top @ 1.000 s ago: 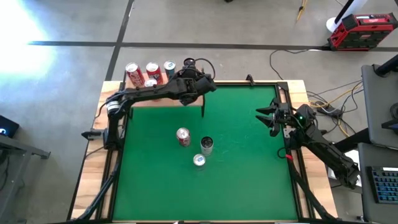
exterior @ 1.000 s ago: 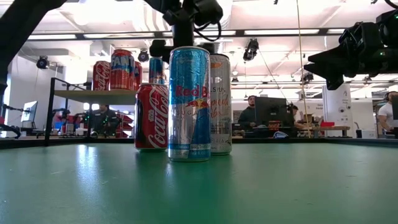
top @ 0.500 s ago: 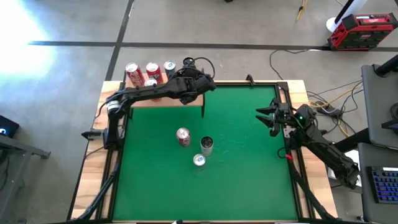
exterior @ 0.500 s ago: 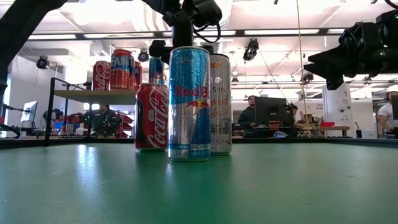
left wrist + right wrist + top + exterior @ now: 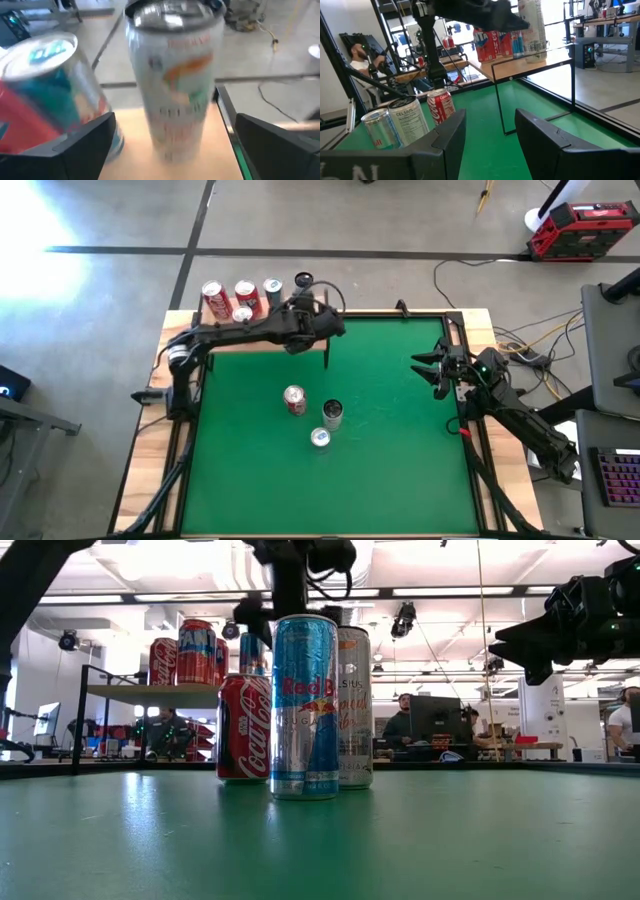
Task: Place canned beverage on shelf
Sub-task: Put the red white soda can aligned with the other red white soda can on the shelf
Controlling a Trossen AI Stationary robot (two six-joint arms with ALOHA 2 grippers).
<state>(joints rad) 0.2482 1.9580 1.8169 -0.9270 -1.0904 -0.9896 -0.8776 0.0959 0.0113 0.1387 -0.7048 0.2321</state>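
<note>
A white canned beverage (image 5: 175,75) stands upright on its base at the right end of the light-wood shelf (image 5: 520,70), next to a blue and red can (image 5: 45,95). My left gripper (image 5: 305,302) is open, with one finger on either side of the white can (image 5: 303,281) and a gap to it on both sides. Three more cans (image 5: 245,295) stand in a row along the shelf. My right gripper (image 5: 420,370) waits above the table's right side, fingers a little apart with nothing between them.
Three cans stand close together on the green mat (image 5: 400,470) near the table's middle: a Coca-Cola can (image 5: 294,398), a white can (image 5: 333,412) and a Red Bull can (image 5: 320,438). The shelf's thin black leg (image 5: 326,352) stands at the mat's far edge.
My left gripper has opened and let go of the white can, which stays upright on the shelf. The gripper has drawn back a little toward the table's near edge, so more of the can's top shows from above.
</note>
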